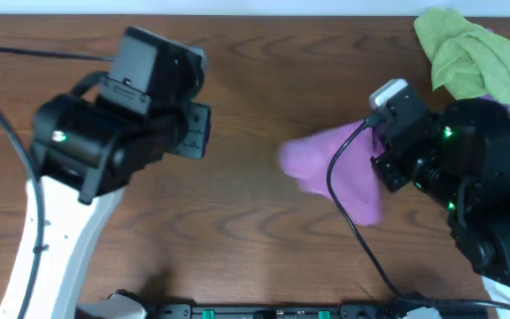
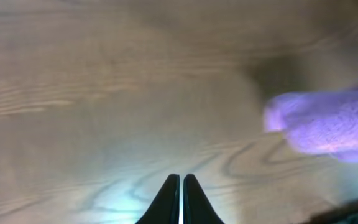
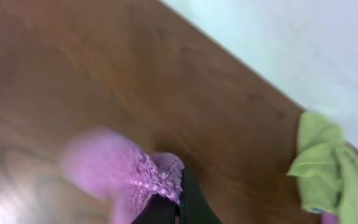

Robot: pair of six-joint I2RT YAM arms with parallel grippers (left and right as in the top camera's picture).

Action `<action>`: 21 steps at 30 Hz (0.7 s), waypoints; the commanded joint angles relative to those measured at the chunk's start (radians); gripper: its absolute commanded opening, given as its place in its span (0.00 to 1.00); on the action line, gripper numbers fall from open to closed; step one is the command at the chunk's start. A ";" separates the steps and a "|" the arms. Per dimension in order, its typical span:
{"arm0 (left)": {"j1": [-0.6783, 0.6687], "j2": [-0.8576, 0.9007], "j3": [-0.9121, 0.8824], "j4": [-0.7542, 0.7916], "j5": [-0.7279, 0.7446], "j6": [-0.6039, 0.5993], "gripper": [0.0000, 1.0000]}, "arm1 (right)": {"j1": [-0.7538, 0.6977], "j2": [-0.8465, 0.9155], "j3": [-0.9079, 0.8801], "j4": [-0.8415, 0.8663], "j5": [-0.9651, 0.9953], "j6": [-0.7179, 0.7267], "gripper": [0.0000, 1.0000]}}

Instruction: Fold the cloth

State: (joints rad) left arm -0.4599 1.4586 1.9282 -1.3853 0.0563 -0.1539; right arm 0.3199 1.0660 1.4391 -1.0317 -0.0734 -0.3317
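A purple cloth [image 1: 335, 168] hangs bunched over the wooden table at centre right. My right gripper [image 3: 178, 198] is shut on the purple cloth [image 3: 123, 168] and holds it up; in the overhead view the right arm [image 1: 414, 142] stands at the cloth's right edge. My left gripper [image 2: 181, 186] is shut and empty, above bare table to the left of the cloth [image 2: 328, 124]. In the overhead view the left arm [image 1: 122, 106] is at the left, apart from the cloth.
A green cloth [image 1: 467, 53] lies crumpled at the back right corner; it also shows in the right wrist view [image 3: 328, 168]. A black cable [image 1: 352, 221] runs from the right arm toward the front edge. The table's far edge meets a pale wall.
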 commanded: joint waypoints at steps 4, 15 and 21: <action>0.001 -0.125 -0.245 0.112 0.021 -0.045 0.06 | -0.004 0.006 -0.012 -0.009 -0.074 0.040 0.01; 0.050 -0.133 -0.266 0.136 -0.116 -0.060 0.06 | 0.015 0.022 -0.012 -0.088 -0.085 0.039 0.01; 0.138 -0.126 -0.266 0.162 -0.116 -0.059 0.06 | 0.016 0.073 -0.010 -0.128 -0.092 0.039 0.01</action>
State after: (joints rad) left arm -0.3561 1.3350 1.6642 -1.2297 -0.0345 -0.2070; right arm 0.3260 1.1255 1.4284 -1.1557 -0.1513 -0.3058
